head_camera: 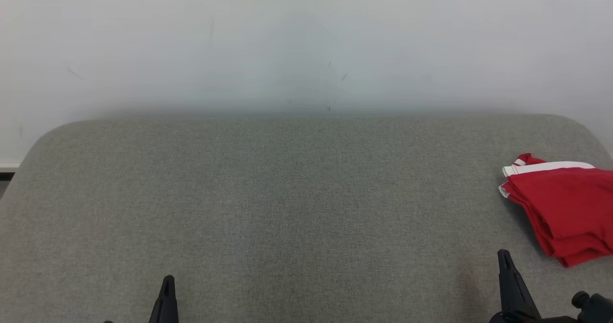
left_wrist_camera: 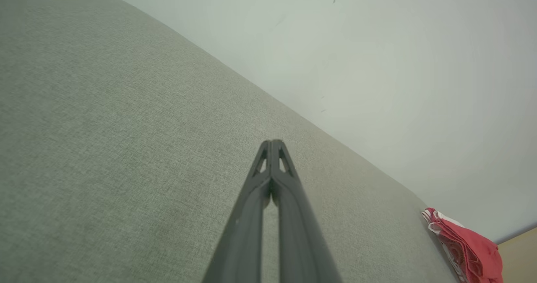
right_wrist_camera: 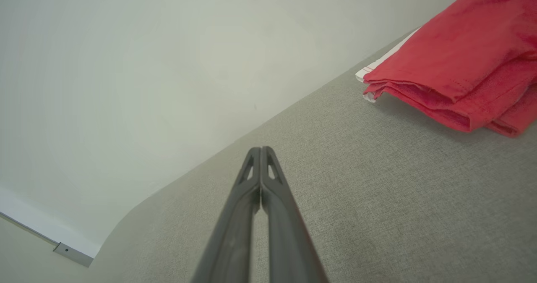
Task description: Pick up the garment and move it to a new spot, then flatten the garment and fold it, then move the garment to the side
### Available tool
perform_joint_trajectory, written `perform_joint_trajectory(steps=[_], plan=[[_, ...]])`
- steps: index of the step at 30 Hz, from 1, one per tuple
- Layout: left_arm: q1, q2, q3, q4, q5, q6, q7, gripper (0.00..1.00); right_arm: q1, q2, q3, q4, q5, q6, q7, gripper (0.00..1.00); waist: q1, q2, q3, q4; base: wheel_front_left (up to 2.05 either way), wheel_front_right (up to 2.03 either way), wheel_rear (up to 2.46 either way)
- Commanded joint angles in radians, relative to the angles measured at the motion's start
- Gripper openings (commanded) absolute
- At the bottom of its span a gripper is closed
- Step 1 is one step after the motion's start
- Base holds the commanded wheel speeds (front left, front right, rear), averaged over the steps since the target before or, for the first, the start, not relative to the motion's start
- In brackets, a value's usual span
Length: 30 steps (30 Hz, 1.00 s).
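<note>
Lying folded near the right edge of the grey fabric worktop [head_camera: 287,193], the red garment [head_camera: 565,208] with white trim runs off the head view's right border. At the near side, well apart, sit the left end effector [head_camera: 167,284] and the right end effector [head_camera: 504,257], the latter near the garment but not touching it. Each wrist view makes plain what the head view leaves unclear: both pairs of fingers meet at the tips, closed on nothing. The right wrist view also shows the fold's stacked layers.
</note>
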Motion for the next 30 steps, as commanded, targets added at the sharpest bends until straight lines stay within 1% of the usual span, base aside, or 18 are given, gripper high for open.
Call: perform_joint_trajectory(steps=[1, 30], plan=[[-0.030, 0.005, 0.006, -0.009, -0.049, -0.003, 0.009, 0.00, -0.029, -0.010, -0.008, -0.008, 0.049, -0.001, 0.010, 0.00, 0.0000, 0.0000, 0.001, -0.001, 0.00, 0.00, 0.00], [-0.076, 0.009, 0.031, 0.013, -0.403, -0.020, 0.076, 0.00, -0.085, -0.013, -0.049, 0.036, 0.412, -0.001, 0.110, 0.00, -0.0001, 0.0000, 0.013, -0.008, 0.00, 0.00, 0.00]])
